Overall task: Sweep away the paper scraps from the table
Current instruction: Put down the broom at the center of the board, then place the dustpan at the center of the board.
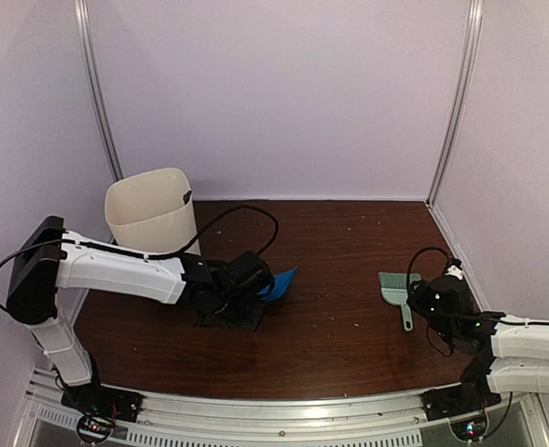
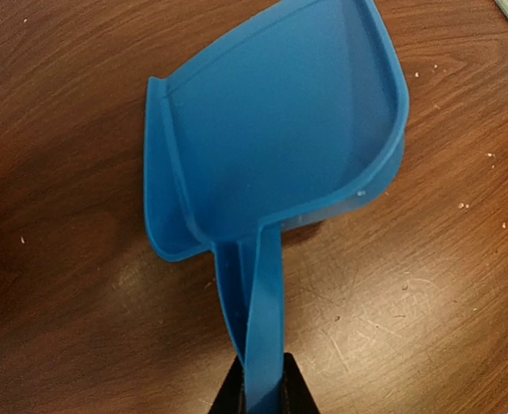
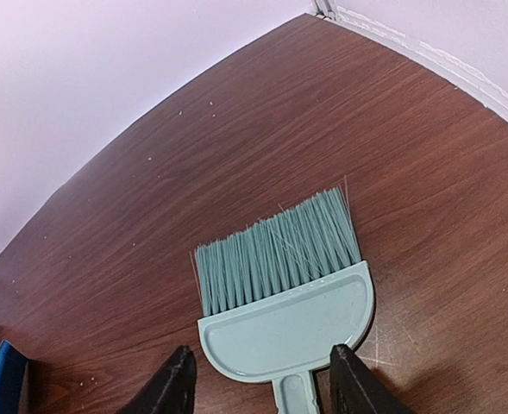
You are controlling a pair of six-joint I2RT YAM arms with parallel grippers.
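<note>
The blue dustpan [image 2: 279, 129] hangs tilted just above the table [image 1: 349, 242], its inside bare. My left gripper [image 2: 260, 392] is shut on its handle, and the top view shows that gripper [image 1: 255, 287] left of centre with the dustpan [image 1: 280, 281] pointing right. The pale green hand brush [image 3: 288, 293] lies flat on the table, bristles pointing away. My right gripper [image 3: 262, 388] stands open, one finger on each side of the brush handle and clear of it. In the top view the brush [image 1: 395, 289] lies at the right, just left of the right gripper [image 1: 425, 300]. The paper scraps are tiny pale bits scattered on the table.
A cream waste bin [image 1: 151, 212] stands at the back left, behind the left arm. Tiny pale specks [image 2: 460, 205] dot the wood. Pale walls close the back and both sides. The silver front rail [image 1: 283, 410] runs along the near edge.
</note>
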